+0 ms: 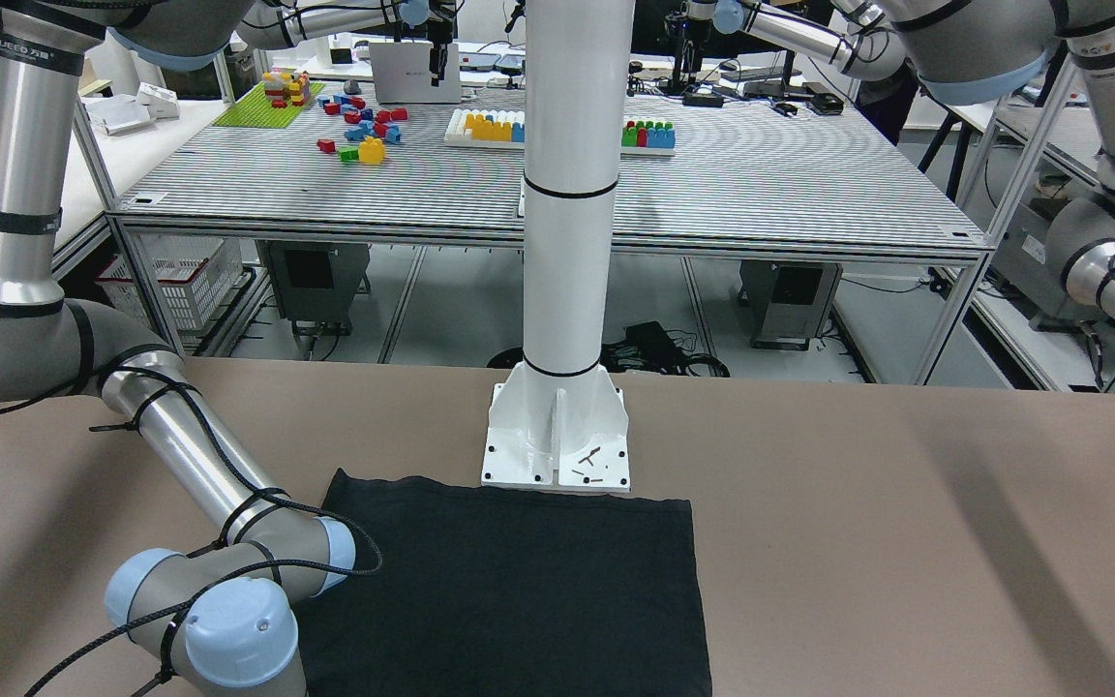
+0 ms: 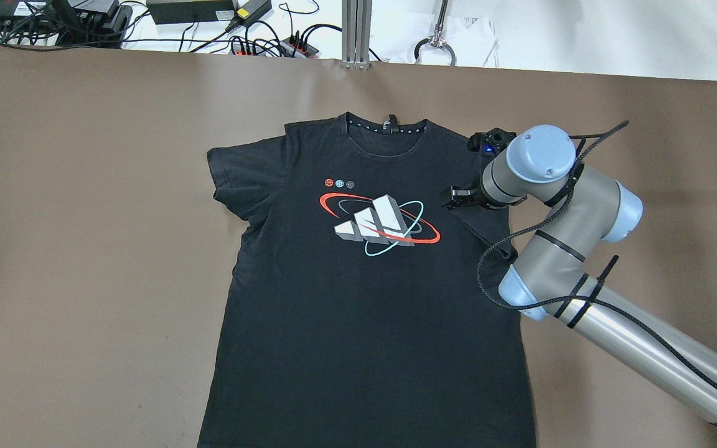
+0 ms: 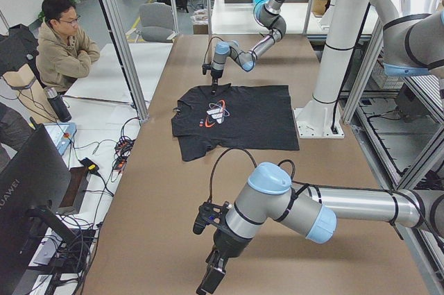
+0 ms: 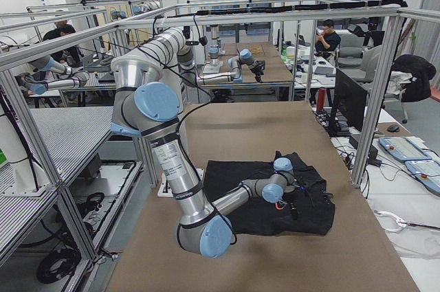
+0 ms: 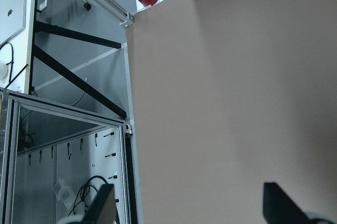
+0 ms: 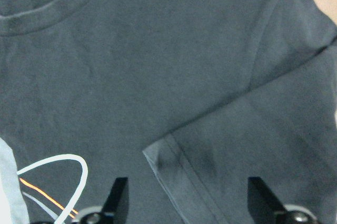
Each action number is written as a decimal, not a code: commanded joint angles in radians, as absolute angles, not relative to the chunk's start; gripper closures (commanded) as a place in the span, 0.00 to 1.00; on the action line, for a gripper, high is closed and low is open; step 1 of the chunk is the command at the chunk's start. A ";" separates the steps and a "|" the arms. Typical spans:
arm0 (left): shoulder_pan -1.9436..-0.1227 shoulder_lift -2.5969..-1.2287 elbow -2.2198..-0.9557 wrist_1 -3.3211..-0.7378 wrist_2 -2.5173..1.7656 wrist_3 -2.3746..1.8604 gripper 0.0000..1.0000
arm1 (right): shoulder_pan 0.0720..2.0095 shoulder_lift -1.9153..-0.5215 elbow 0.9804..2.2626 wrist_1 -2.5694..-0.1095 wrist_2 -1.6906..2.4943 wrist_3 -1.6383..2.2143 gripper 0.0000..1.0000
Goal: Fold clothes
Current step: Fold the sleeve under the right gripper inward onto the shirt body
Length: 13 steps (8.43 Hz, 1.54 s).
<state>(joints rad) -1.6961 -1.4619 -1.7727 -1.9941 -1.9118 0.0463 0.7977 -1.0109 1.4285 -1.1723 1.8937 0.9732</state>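
The clothes are one black T-shirt (image 2: 365,298) with a red, white and teal print on the chest. It lies flat, front up, on the brown table, collar towards the far edge. Its right sleeve (image 2: 486,231) is folded in over the body. My right gripper (image 2: 458,198) hovers open just above that sleeve's hem (image 6: 174,155), and the hem's corner shows between the fingers (image 6: 117,197). In the left wrist view my left gripper (image 5: 189,208) is open over bare table, far from the shirt. In the exterior left view the left gripper (image 3: 211,280) points down.
The white pillar's base (image 1: 557,436) stands at the shirt's bottom hem. The table's side edge (image 5: 129,129) runs close to the left gripper. Cables and power bricks (image 2: 209,18) lie beyond the far edge. A seated person (image 3: 62,45) watches from beside the table.
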 commanded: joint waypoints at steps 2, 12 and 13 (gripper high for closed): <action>-1.697 -1.462 -1.775 -1.996 -1.908 0.048 0.00 | 0.747 -1.120 1.525 -1.160 1.893 0.976 0.05; -1.697 -1.462 -1.773 -2.014 -1.907 0.044 0.00 | 0.674 -1.227 1.652 -1.158 1.884 1.090 0.05; -1.695 -1.462 -1.773 -2.013 -1.907 0.046 0.00 | 0.657 -1.253 1.693 -1.160 1.882 1.120 0.05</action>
